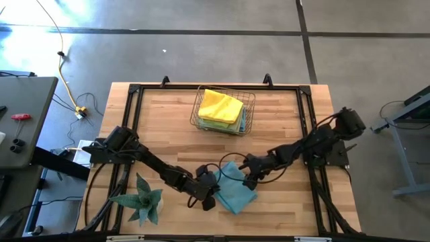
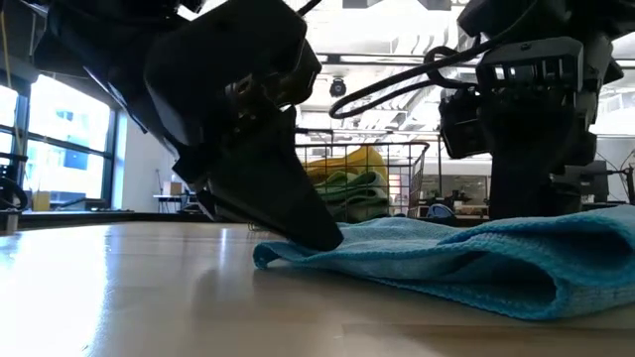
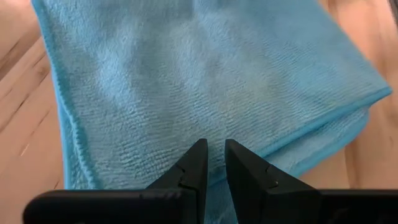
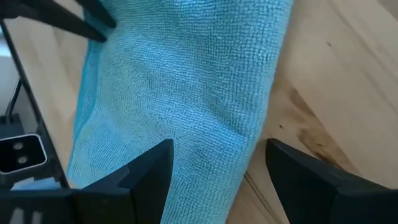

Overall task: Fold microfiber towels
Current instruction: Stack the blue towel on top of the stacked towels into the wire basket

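A light blue microfiber towel [image 1: 235, 193] lies folded on the wooden table near its front edge, its near right fold bulging open off the wood. My left gripper [image 3: 214, 149] is at the towel's left end, its fingers nearly together with cloth in the narrow gap. My right gripper [image 4: 219, 144] stands open at the towel's far right edge, one finger over the cloth and one over bare wood. More towels, yellow [image 1: 222, 104] on top of green ones, lie piled in the wire basket [image 1: 250, 111] at the back. My left gripper pinches the blue towel's left end [image 3: 214, 134] between its two fingers, slanting down from the table's left. In the low view a fingertip [image 2: 325, 236] meets that end [image 2: 273, 253] at table height; the towel lies slack on the wood. How many layers it has is hidden. My right gripper hangs over the towel's edge [image 4: 249, 134]; whether its fingers touch the cloth I cannot tell.
A spiky green plant [image 1: 142, 198] stands at the front left, close beside my left arm. A black frame [image 1: 134, 94] runs around the tabletop. Bare wood lies between the towel and the basket and to the right of the towel.
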{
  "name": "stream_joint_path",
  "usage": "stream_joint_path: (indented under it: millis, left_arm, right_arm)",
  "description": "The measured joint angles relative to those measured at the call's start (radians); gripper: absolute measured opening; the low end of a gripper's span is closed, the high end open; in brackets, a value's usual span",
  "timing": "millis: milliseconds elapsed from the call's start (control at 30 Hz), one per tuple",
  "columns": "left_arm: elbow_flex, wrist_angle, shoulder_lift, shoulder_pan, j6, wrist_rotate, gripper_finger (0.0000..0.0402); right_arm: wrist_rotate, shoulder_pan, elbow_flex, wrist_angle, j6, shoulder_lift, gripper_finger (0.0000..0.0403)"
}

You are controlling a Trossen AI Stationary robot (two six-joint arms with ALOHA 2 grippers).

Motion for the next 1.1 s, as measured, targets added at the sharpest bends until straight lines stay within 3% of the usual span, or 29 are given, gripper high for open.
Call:
stream_joint_path:
  millis: [200, 700, 1100]
  left_arm:
    - [0.000, -0.036, 0.000, 0.000, -0.014, -0.004, 0.0046]
    - [0.000, -0.039, 0.000, 0.003, -0.040, -0.057, 0.0046]
    - [0.000, -0.039, 0.000, 0.002, -0.070, -0.075, 0.0046]
  right_arm:
    - [-0.045, -0.027, 0.000, 0.033, -0.051, 0.003, 0.0248]
    - [-0.022, -0.031, -0.001, 0.052, -0.080, 0.004, 0.0248]
    - [0.030, -0.024, 0.003, 0.197, 0.048, 0.100, 0.0247]
